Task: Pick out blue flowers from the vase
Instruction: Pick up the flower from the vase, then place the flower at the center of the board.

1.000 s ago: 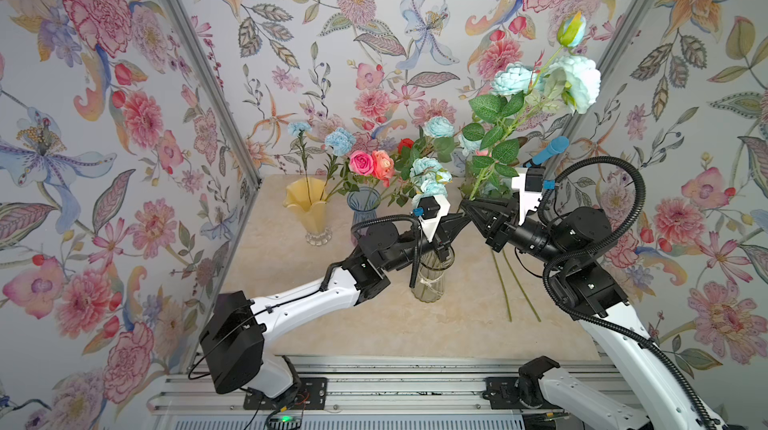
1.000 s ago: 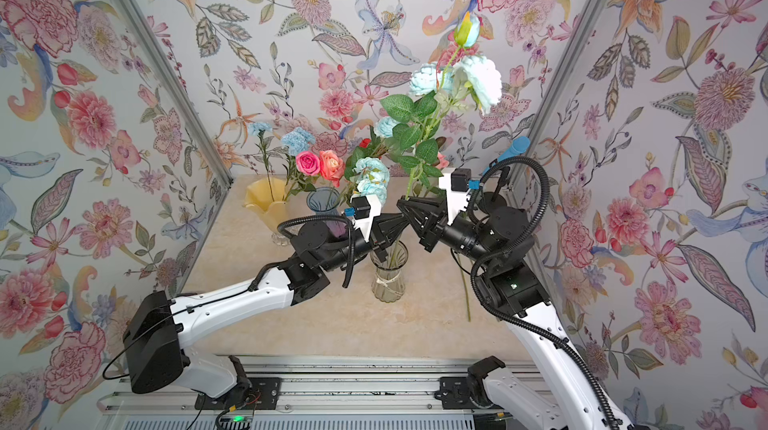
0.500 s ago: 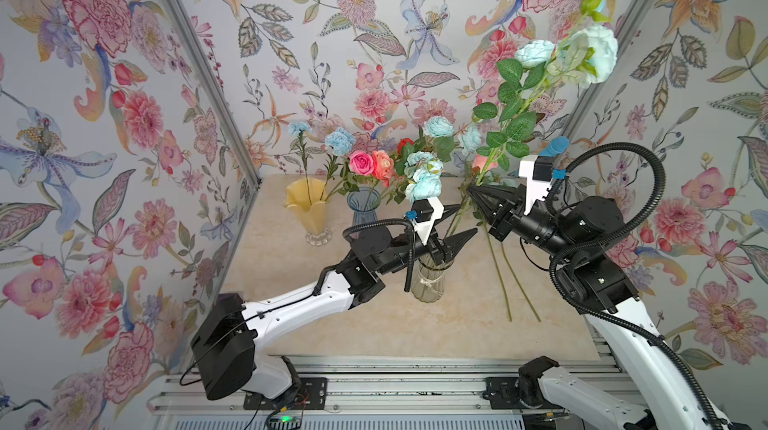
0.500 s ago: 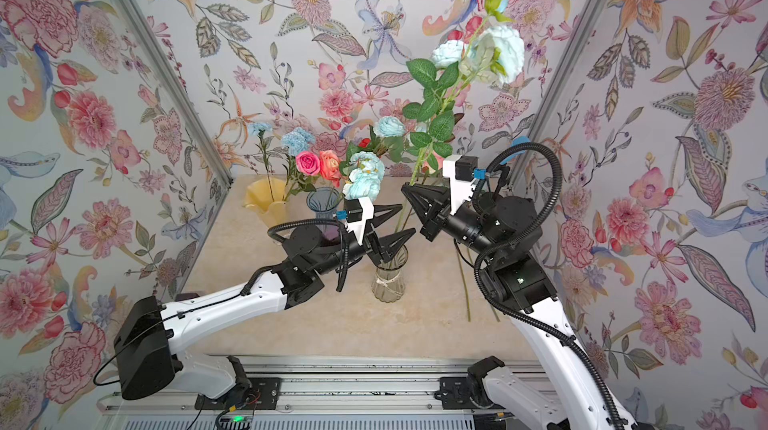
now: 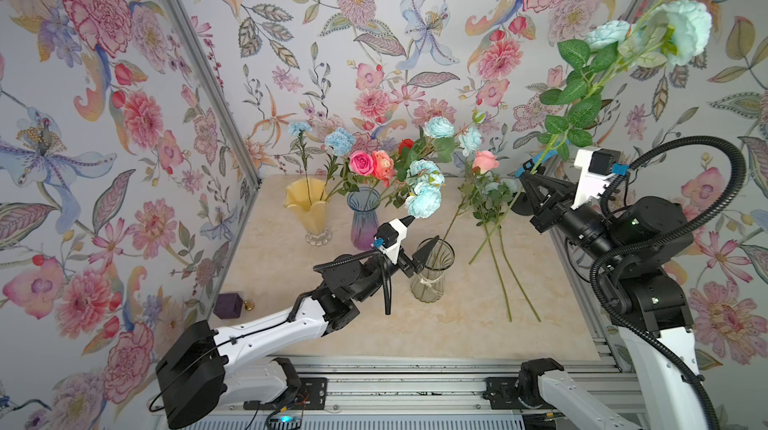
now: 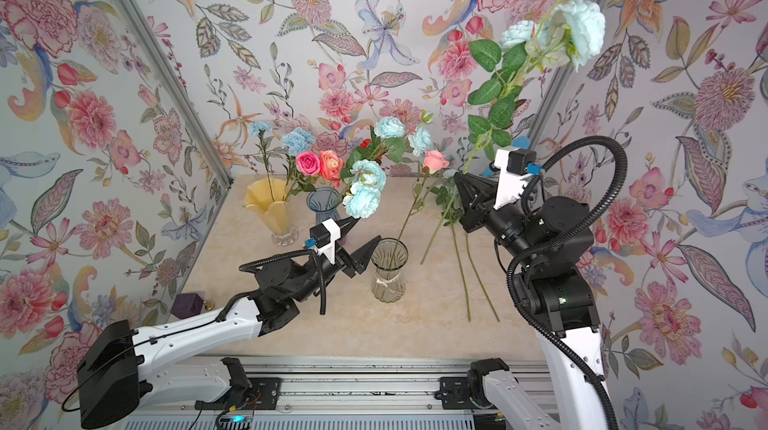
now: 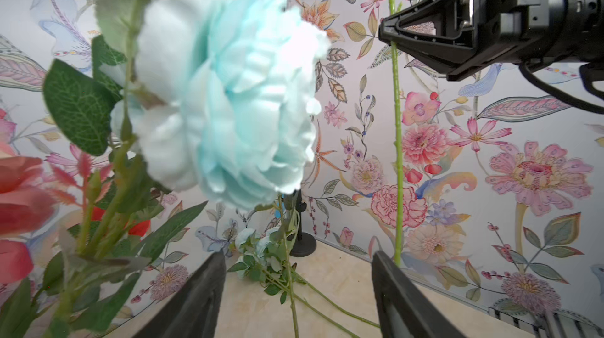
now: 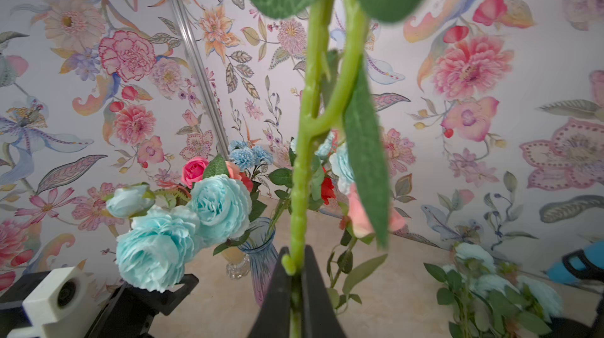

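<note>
The right hand [image 5: 524, 174] is clamped on the green stem of an aqua spray [image 5: 584, 109], fingers pinched tight around it in the right wrist view [image 8: 299, 215]. A second ago both hands met on that stem above the clear vase [image 5: 430, 278]. Since then the right hand has drawn back toward the right wall and tilted the spray, so its pale blooms now sit high in the far right corner. Its lower end hangs free outside the vase, above the surface [image 5: 457, 324]. The left hand [image 5: 423, 230] has let go: its fingers stand apart and it has sunk beside the vase rim, holding nothing. A pink rose [image 5: 484, 161] stays in the clear vase. More blue flowers [image 5: 498, 265] lie on the surface under the right hand, as before
</note>
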Robot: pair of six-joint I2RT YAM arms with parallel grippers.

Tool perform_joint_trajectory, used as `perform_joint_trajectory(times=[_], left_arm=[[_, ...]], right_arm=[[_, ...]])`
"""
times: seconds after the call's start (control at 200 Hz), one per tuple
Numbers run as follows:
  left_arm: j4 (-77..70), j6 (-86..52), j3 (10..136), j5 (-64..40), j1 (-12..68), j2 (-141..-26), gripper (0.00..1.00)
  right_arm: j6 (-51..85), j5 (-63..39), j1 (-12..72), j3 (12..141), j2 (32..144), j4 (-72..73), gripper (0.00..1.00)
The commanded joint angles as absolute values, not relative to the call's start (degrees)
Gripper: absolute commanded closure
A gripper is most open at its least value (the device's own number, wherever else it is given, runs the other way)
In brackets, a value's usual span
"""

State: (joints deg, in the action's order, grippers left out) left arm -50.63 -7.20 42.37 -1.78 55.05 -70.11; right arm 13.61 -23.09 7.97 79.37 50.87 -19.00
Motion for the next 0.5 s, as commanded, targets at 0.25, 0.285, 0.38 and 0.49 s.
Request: perform_joint_trajectory(times=[0.25, 0.285, 0.38, 0.49], left_arm=[[-52.71, -0.65, 35.69, 14.14, 55.02, -67.76, 0.28], [-52.82, -0.24, 35.14, 15.02, 54.77, -67.30, 0.28], [-53.59, -0.31, 33.73, 15.81, 53.99, -65.93, 0.28], [-54.77, -0.84, 32.53, 16.05, 53.31, -65.53, 0.28]], right_arm=[[14.40, -21.50, -6.46, 65.33, 52.04, -24.87, 1.00], [13.83, -21.34, -7.02, 64.67, 53.04, -25.00, 1.00], [11.95, -20.06, -7.34, 63.49, 56.65, -25.59, 1.00], [10.63, -18.92, -7.22, 63.37, 62.26, -26.61, 1.00]])
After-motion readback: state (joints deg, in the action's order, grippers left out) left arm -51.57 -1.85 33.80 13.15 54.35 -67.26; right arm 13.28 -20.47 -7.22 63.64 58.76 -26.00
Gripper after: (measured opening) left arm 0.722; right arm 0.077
